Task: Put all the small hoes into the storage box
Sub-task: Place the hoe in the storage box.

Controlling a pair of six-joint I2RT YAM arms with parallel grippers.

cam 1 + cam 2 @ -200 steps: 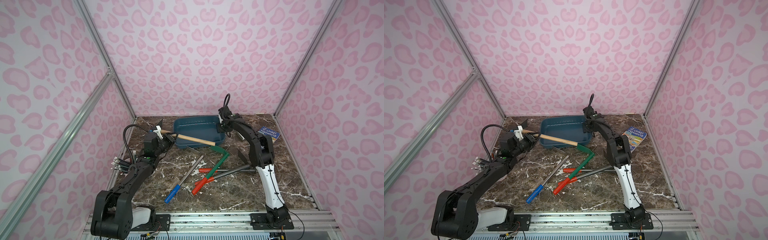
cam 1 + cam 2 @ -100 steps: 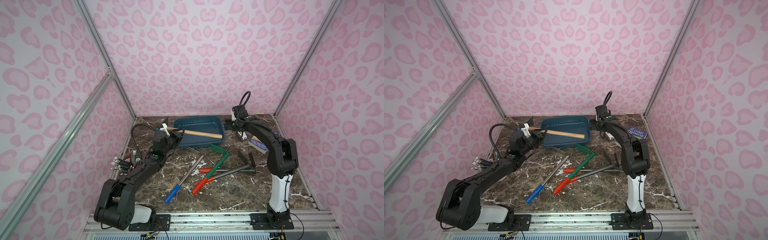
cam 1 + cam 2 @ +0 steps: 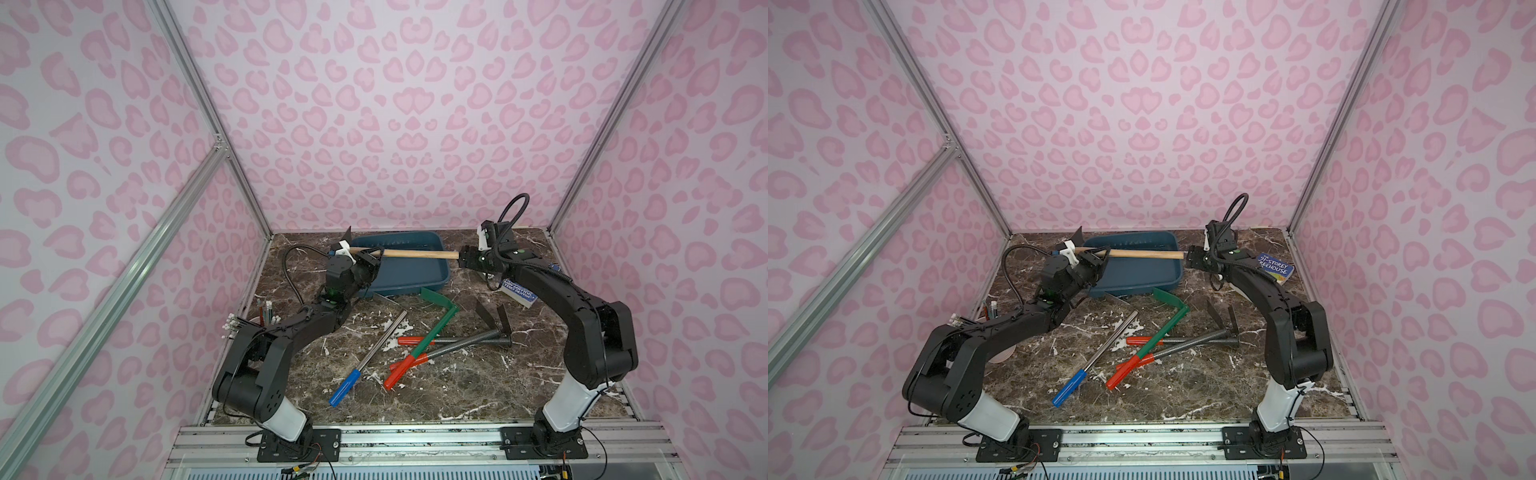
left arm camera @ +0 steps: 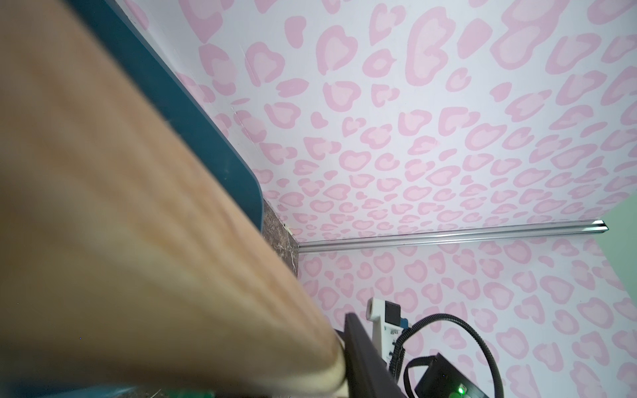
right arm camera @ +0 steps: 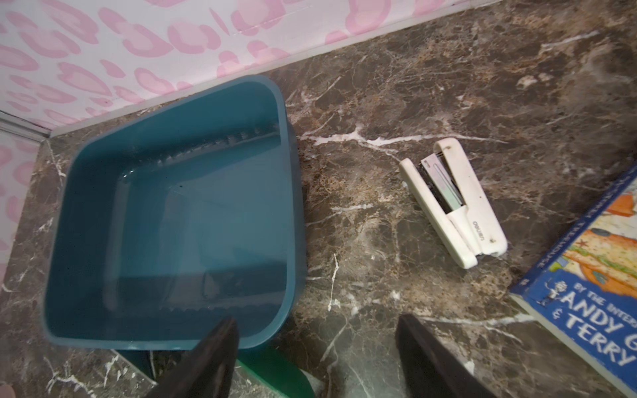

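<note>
One hoe (image 3: pixel 409 253): stiff, light wooden shaft, probably head-heavy, so best gripped near the head, where my left gripper (image 3: pixel 373 260) clamps it level above the box (image 3: pixel 415 284); my right gripper (image 3: pixel 462 259), wide and empty, just beside the box.
</note>
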